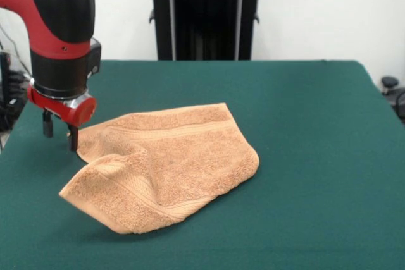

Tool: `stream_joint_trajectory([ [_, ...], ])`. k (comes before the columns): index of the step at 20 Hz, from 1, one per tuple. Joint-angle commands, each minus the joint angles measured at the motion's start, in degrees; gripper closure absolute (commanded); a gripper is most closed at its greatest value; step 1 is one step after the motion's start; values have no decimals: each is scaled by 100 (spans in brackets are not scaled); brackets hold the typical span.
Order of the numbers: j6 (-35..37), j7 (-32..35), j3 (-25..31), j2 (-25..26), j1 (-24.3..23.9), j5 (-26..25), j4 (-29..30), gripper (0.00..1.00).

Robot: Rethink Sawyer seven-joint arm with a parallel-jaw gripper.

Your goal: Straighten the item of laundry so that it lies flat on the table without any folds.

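Observation:
The item of laundry [171, 162] is an orange-tan terry towel lying left of the middle of the table [304, 124], whose top is dark green. The towel is folded over itself: its near-left part is doubled up into a raised flap, and a woven band runs across the upper layer. My gripper [60, 132] hangs from the red and black arm at the left, just off the towel's far-left corner. It is open, with two dark fingers [47, 124] apart and nothing between them. The right finger stands close to the towel's edge.
A black stand [205, 14] rises behind the table's far edge against a white wall. A small dark object [389, 83] sits past the right edge. Bare green surface lies to the right of the towel and in front of it.

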Motion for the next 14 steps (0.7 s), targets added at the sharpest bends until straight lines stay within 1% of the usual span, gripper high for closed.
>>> stream_joint_trajectory([
  [1, 691, -119, 658, -202, 167, 82, 574, 0],
  [6, 963, -205, 718, -361, 120, 145, 586, 0],
  [14, 1022, -37, 796, -297, 143, 234, 577, 0],
])
